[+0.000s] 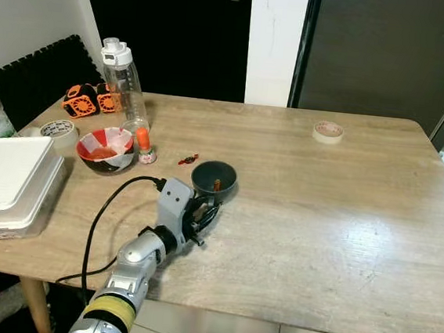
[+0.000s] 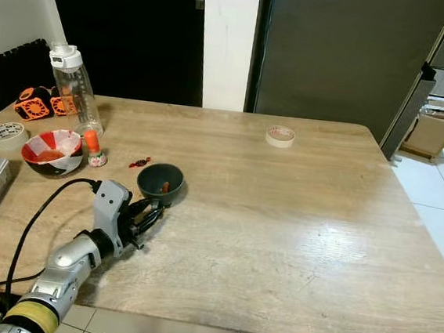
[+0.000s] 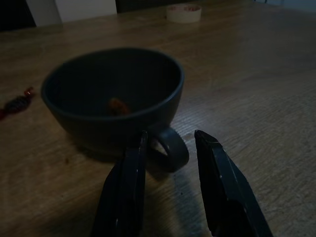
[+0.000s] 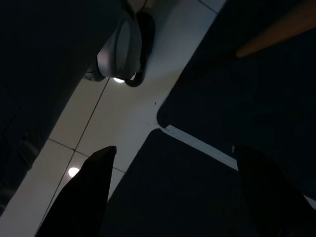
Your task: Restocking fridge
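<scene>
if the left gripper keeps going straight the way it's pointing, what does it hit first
The handle of the dark cup. The left gripper is open on the table, its fingers either side of that handle, with the cup's body just behind it. Depth is hard to judge, but the handle looks very close.

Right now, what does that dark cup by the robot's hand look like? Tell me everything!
The dark cup is matte grey-black, wide and round like a small bowl, with one loop handle. It looks ceramic. It stands upright on the wooden table with something small and orange inside. The handle faces the left gripper, whose open fingers sit on either side of it. No grip is visible yet.
</scene>
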Motion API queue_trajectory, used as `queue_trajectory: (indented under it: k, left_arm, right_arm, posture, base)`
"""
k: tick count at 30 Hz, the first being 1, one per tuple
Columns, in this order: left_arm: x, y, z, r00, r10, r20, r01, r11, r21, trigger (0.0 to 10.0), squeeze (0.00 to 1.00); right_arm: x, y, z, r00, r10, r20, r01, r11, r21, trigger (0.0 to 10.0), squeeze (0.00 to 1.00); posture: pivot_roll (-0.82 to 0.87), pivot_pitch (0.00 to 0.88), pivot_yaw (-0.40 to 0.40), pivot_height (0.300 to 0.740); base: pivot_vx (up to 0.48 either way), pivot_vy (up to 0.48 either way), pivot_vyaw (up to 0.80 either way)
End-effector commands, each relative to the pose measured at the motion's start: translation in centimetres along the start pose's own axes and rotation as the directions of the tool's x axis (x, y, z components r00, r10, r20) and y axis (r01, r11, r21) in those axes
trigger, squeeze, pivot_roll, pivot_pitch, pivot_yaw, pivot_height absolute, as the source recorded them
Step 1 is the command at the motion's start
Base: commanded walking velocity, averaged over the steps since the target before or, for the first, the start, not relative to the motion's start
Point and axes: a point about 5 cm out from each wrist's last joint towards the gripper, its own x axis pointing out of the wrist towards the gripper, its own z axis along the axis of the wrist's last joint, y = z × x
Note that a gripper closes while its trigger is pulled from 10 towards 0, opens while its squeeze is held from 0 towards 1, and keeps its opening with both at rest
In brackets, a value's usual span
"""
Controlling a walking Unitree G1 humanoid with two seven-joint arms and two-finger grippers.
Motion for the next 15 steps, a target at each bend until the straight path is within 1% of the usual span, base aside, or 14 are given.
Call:
queue_trajectory:
  k: [1, 3, 5, 10, 15]
  left_arm:
    - [0.09, -0.08, -0.29, 1.000, 0.017, -0.023, -0.017, 1.000, 0.018, 10.0, 0.00]
    - [0.10, 0.12, -0.49, 0.998, 0.043, -0.039, -0.042, 0.999, 0.027, 10.0, 0.00]
    - [0.11, 0.24, -0.52, 0.998, 0.055, -0.043, -0.054, 0.998, 0.030, 10.0, 0.00]
    - [0.38, 0.68, -0.13, 0.995, 0.094, -0.031, -0.093, 0.995, 0.043, 10.0, 0.00]
    - [0.66, 0.77, 0.16, 0.994, 0.111, -0.021, -0.110, 0.993, 0.047, 10.0, 0.00]
  right_arm:
    - [0.02, 0.29, -0.28, 1.000, 0.005, -0.003, -0.005, 1.000, 0.019, 10.0, 0.00]
    - [0.03, 0.30, -0.24, 1.000, 0.004, -0.001, -0.004, 1.000, 0.025, 10.0, 0.00]
    - [0.03, 0.31, -0.24, 1.000, 0.004, -0.001, -0.004, 1.000, 0.026, 10.0, 0.00]
    - [0.02, 0.26, -0.29, 1.000, 0.001, -0.002, -0.001, 1.000, 0.027, 10.0, 0.00]
    - [0.01, 0.23, -0.33, 1.000, -0.002, -0.001, 0.002, 1.000, 0.030, 10.0, 0.00]
  posture:
    - [-0.09, 0.114, 0.052, 0.740]
    - [-0.09, 0.133, 0.054, 0.740]
    - [-0.09, 0.133, 0.054, 0.740]
    - [-0.10, 0.122, 0.052, 0.740]
    - [-0.11, 0.121, 0.052, 0.740]
  base:
    - [0.000, 0.000, 0.00]
    - [0.000, 0.000, 0.00]
    - [0.000, 0.000, 0.00]
    - [0.000, 0.000, 0.00]
    - [0.000, 0.000, 0.00]
